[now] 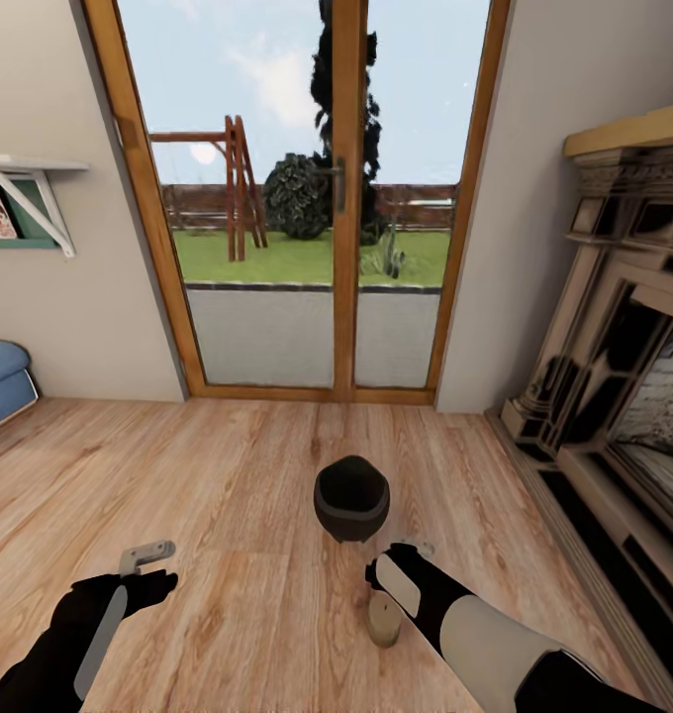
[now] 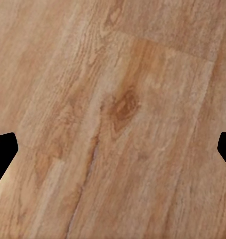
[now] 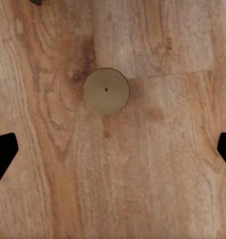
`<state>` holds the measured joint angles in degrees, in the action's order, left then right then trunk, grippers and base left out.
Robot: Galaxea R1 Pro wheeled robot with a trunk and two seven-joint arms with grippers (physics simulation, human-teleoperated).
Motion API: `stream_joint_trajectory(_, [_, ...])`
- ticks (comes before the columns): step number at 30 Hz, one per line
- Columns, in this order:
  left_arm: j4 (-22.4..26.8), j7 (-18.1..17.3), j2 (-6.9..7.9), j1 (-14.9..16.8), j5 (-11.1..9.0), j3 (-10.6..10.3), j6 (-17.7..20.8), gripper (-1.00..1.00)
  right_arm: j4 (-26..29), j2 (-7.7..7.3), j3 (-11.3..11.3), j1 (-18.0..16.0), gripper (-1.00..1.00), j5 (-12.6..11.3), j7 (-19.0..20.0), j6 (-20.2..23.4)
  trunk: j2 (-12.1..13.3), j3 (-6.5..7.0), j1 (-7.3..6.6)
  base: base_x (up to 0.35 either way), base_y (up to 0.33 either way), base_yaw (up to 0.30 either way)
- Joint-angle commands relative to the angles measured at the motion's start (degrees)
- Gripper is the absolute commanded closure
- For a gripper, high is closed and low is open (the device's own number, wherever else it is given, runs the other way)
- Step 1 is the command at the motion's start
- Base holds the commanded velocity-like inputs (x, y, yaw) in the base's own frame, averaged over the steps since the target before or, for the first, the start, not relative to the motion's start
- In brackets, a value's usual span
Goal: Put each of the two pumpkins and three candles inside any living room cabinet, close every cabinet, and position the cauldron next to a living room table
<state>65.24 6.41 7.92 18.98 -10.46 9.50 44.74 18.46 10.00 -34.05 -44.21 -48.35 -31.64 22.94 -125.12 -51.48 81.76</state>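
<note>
On floor: stubby off-white candle [image 3: 106,90], tiny wick | right end effector [image 3: 113,149] wide, empty

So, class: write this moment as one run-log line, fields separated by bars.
right gripper: open above candle on floor | left gripper: open, empty | cauldron: on floor by glass door

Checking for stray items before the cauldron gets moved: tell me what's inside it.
The cauldron stands upright on the wooden floor. Through its mouth, the head view shows just dark interior and nothing recognisable. The bottom is in shadow, so something small there can't be ruled out.
</note>
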Motion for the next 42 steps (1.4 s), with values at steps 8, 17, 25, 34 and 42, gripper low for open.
stream_joint_trajectory(8, [0.04,0.01,-0.04,0.00,0.00,-0.09,-0.01,-1.00,-0.23,0.00,-0.05,0.00,-1.00,-0.03,0.05,0.00,-3.22,-1.44,1.76,0.000,0.000,0.000])
stream_joint_trajectory(17, [0.06,0.01,-1.29,0.00,0.09,-0.10,0.00,-1.00,-0.35,0.00,-0.05,0.00,-1.00,-0.08,0.08,-0.40,-6.83,-3.06,3.74,0.000,0.000,0.000])
stream_joint_trajectory(25, [0.42,-0.04,-1.33,0.00,0.09,-0.08,0.12,-1.00,-0.35,0.00,-0.03,0.00,-1.00,-0.05,0.09,-1.37,-10.04,-4.49,5.50,0.000,0.000,0.000])
stream_joint_trajectory(34, [11.79,-6.11,2.29,0.00,-0.26,6.76,12.31,-1.00,-0.35,0.00,-0.04,0.00,-1.00,-0.01,0.09,-1.89,-13.65,-6.11,7.47,0.000,0.000,0.000])
stream_joint_trajectory(42, [11.21,-26.64,14.50,0.00,-0.33,9.61,15.17,-1.00,-0.35,0.00,-0.05,-0.03,-1.00,0.01,0.09,-1.85,-16.86,-7.54,9.23,0.000,0.000,0.000])
